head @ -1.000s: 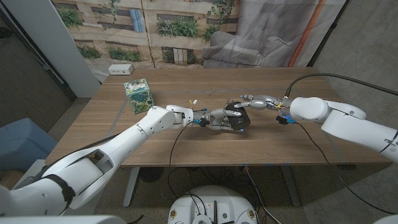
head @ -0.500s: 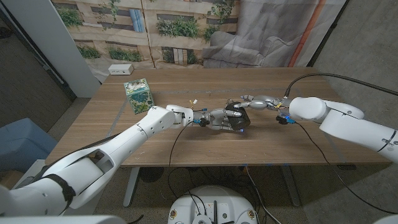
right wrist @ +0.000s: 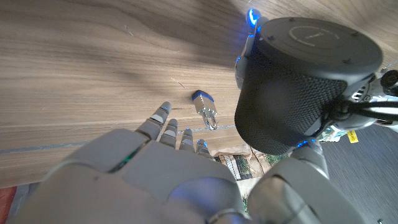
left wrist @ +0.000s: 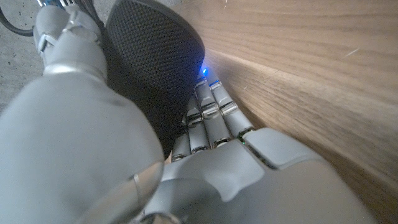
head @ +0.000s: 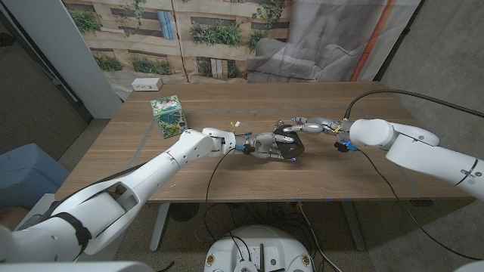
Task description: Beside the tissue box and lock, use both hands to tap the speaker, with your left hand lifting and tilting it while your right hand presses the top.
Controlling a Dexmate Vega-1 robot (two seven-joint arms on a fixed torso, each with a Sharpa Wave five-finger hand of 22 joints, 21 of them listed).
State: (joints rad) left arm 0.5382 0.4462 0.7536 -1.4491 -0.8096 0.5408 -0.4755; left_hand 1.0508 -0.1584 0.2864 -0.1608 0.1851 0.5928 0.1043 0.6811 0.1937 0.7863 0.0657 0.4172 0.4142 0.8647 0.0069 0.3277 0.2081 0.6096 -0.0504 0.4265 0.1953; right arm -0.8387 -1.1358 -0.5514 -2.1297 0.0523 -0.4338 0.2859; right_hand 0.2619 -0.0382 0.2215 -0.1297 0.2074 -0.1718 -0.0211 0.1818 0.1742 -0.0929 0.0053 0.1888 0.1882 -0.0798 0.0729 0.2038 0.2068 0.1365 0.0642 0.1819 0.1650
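- Wooden table (head: 227, 170), long and plank-topped.
- Green tissue box (head: 169, 115) lying near its far left corner.
- Small lock (right wrist: 205, 109) lying on the boards.

speaker (right wrist: 298, 87) upper right, black mesh (blue light above it) | lock (right wrist: 205, 109) mid-frame on table (right wrist: 93, 68) | right hand (right wrist: 168, 180) below
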